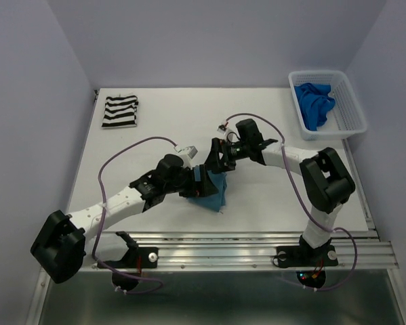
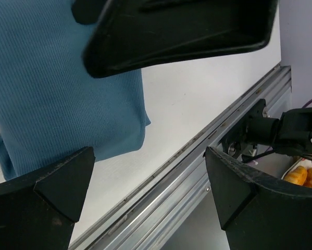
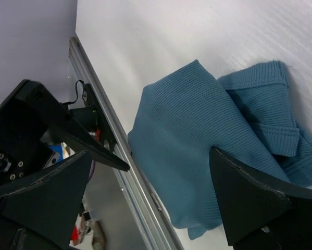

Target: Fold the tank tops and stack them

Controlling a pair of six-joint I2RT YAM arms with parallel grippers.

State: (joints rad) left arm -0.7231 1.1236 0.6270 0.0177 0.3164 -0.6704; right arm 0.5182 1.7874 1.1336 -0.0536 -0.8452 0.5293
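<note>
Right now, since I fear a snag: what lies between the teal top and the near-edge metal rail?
Nothing: bare white table separates teal top and metal rail, clearest in the left wrist view.

Folded top [image 1: 120, 112] at ten o'clock on the table [image 1: 169, 122]; basket [image 1: 352, 103] at two holding a second top [image 1: 314, 105]; third top [image 1: 215, 194] just six-o'clock of centre.

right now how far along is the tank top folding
Done: the striped tank top lies folded, far left. In hand: the teal tank top, partly folded, below the open left gripper and right gripper. Left: the royal blue top in the basket; nothing stacked.
</note>
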